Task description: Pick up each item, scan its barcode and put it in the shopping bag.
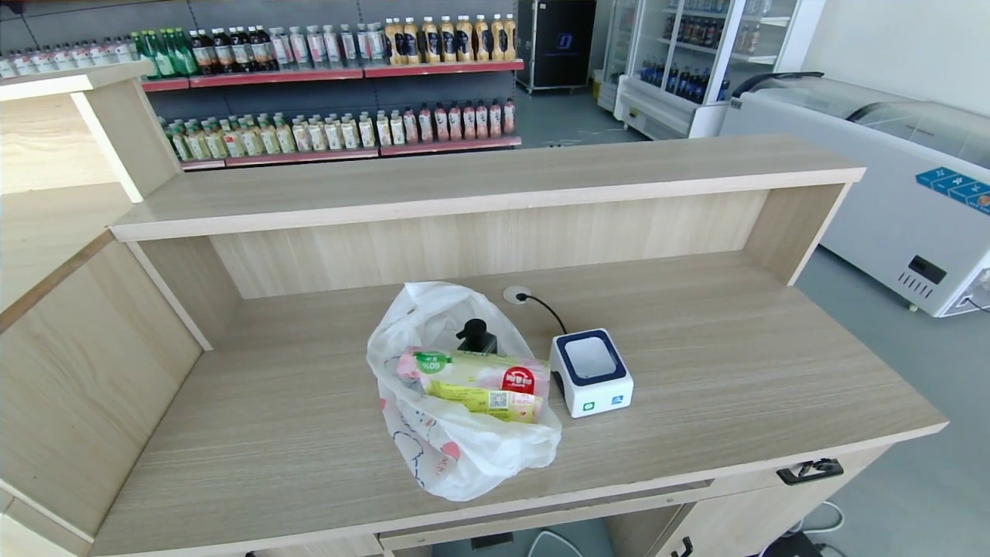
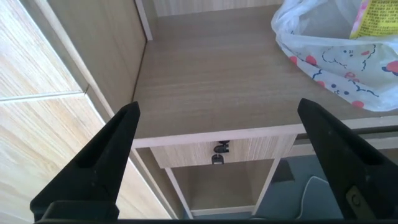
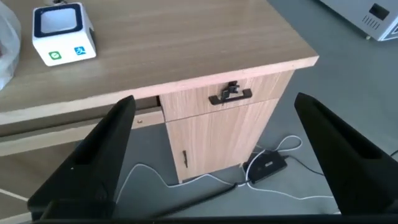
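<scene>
A white plastic shopping bag (image 1: 456,441) with a printed pattern lies on the wooden counter (image 1: 735,363), its mouth open upward. Inside it a yellow-green packet (image 1: 479,383) lies across a black pump-top bottle (image 1: 477,336). The white barcode scanner (image 1: 590,371) with a dark-framed window stands just right of the bag; it is also in the right wrist view (image 3: 62,34). My left gripper (image 2: 217,155) hangs open off the counter's front left edge, with the bag (image 2: 342,56) farther along the counter. My right gripper (image 3: 214,155) hangs open off the counter's front right corner, empty.
A raised wooden ledge (image 1: 479,186) runs behind the counter, with a side wall (image 1: 93,363) on the left. Drawers with black handles (image 3: 230,93) sit under the counter front. A cable (image 1: 545,309) runs from the scanner to a grommet. Shelves of bottles and freezers stand beyond.
</scene>
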{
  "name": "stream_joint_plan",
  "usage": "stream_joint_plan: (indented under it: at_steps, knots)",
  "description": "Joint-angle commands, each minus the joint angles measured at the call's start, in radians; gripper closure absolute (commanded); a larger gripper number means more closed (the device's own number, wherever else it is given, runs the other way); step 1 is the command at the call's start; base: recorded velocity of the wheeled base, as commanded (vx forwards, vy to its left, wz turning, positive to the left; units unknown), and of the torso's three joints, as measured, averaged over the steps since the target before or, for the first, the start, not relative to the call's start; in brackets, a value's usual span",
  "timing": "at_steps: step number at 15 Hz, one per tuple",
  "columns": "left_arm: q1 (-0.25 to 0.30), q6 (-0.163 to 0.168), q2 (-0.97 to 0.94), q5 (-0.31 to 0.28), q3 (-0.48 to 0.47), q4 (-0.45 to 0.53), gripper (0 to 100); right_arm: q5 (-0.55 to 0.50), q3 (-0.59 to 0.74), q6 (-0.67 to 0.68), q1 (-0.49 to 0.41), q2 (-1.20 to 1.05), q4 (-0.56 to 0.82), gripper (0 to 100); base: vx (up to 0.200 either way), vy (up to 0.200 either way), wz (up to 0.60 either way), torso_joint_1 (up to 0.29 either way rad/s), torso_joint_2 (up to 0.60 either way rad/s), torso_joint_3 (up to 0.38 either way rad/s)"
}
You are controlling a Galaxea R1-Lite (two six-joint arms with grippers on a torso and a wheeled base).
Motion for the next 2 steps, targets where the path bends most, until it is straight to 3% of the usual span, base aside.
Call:
stream_joint_plan:
  at_steps: [1, 2]
  knots:
    - [0.001, -0.001, 0.0, 0.0, 0.0, 0.0, 0, 0.0, 0.001, -0.001, 0.001, -0.013, 0.009, 0, 0.0, 0.0, 0.0, 0.0, 0.0, 0.0]
    - [-0.001, -0.001, 0.0, 0.0, 0.0, 0.0, 0, 0.0, 0.001, -0.002, 0.001, -0.013, 0.009, 0, 0.0, 0.0, 0.0, 0.0, 0.0, 0.0]
